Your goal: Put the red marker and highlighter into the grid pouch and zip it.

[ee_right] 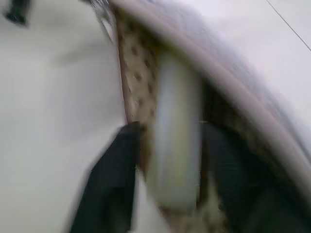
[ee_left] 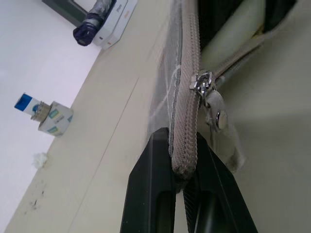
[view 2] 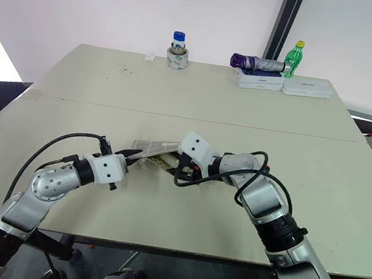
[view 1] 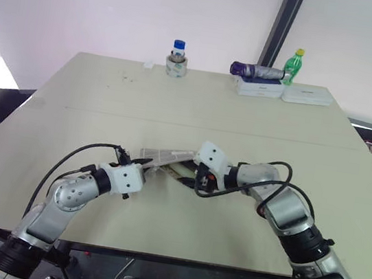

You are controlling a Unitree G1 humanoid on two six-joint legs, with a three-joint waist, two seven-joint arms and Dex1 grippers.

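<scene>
Left eye view: a pale beige table (view 1: pixel 196 113) stands before a white wall, with a dark post rising behind its far edge. Near the front middle the grey fabric grid pouch (view 1: pixel 167 158) is held up off the table, its long axis running across the table between the two arms, its mouth gaping. The left gripper (ee_left: pixel 184 187) is clamped tight on the pouch's zipper-edge end; in the left wrist view the silver zipper pull (ee_left: pixel 203 82) sits just beyond the black fingers (ee_left: pixel 155 194). The right gripper (ee_right: pixel 170 160) points into the open mouth with its fingers spread either side of the stubby pale yellow highlighter (ee_right: pixel 175 145), which lies lengthwise inside the pouch; that view is blurred, so contact is unclear. At the far edge stand a blue-capped jar (view 1: pixel 177 58), a folded purple umbrella (view 1: pixel 256 71) on white boxes (view 1: pixel 283 91), and a green bottle (view 1: pixel 293 64).
</scene>
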